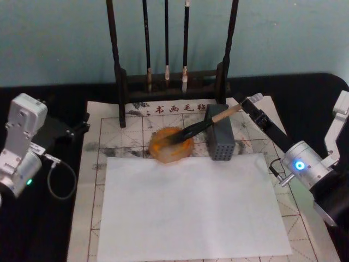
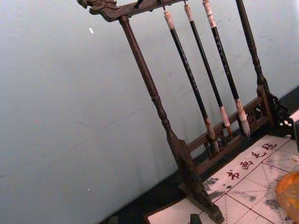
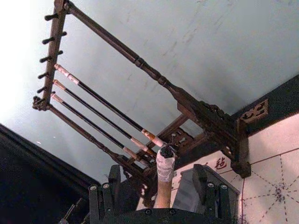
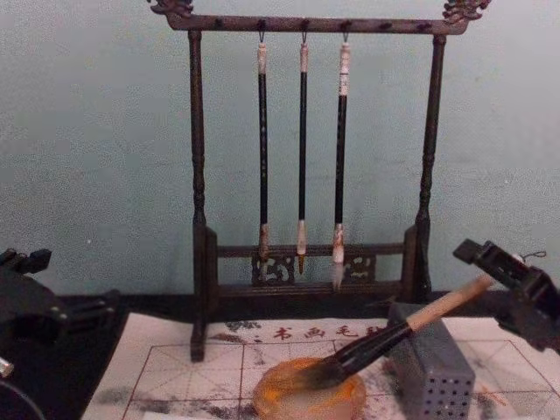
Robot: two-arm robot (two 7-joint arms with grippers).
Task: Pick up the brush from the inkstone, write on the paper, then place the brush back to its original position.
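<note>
Right hand point(image 3: 157, 169) wide around brush point(image 1: 202, 126) handle (bristles in inkstone point(image 1: 163, 156))

Silver left arm point(image 1: 19, 158) glows green, silver right arm point(image 1: 308, 166) blue.

A single line of red characters point(image 1: 173, 108) is printed along the far edge of the paper point(image 1: 90, 180), just in front of the brush stand point(image 1: 121, 93). They appear to read 书画毛毡.
</note>
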